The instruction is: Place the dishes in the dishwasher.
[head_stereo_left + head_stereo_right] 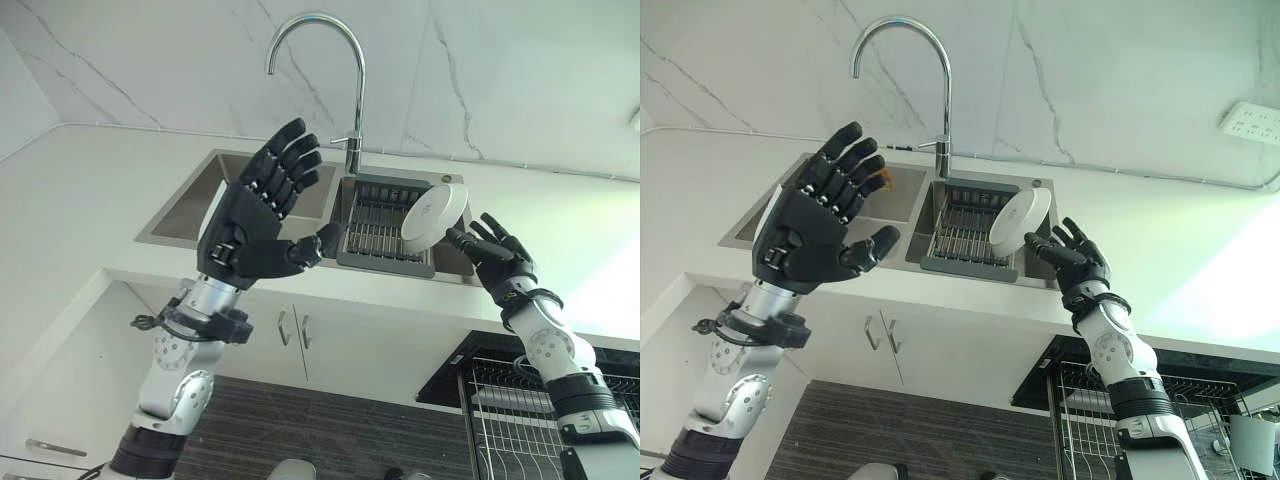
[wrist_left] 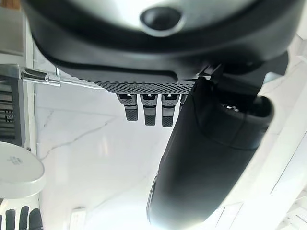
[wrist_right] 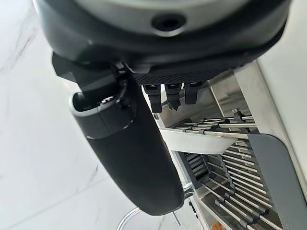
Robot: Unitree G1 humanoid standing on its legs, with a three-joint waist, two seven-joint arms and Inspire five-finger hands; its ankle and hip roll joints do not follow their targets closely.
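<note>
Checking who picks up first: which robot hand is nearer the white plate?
Right. The right robot hand has its fingers at the white plate standing in the sink rack; the left robot hand hovers open, well clear.

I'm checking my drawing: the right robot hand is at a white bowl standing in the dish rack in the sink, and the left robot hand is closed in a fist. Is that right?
Not quite. The left robot hand is open, fingers spread, as the left eye view shows. The right robot hand is at the white bowl in the dish rack.

white plate | tilted on edge | over sink rack
</note>
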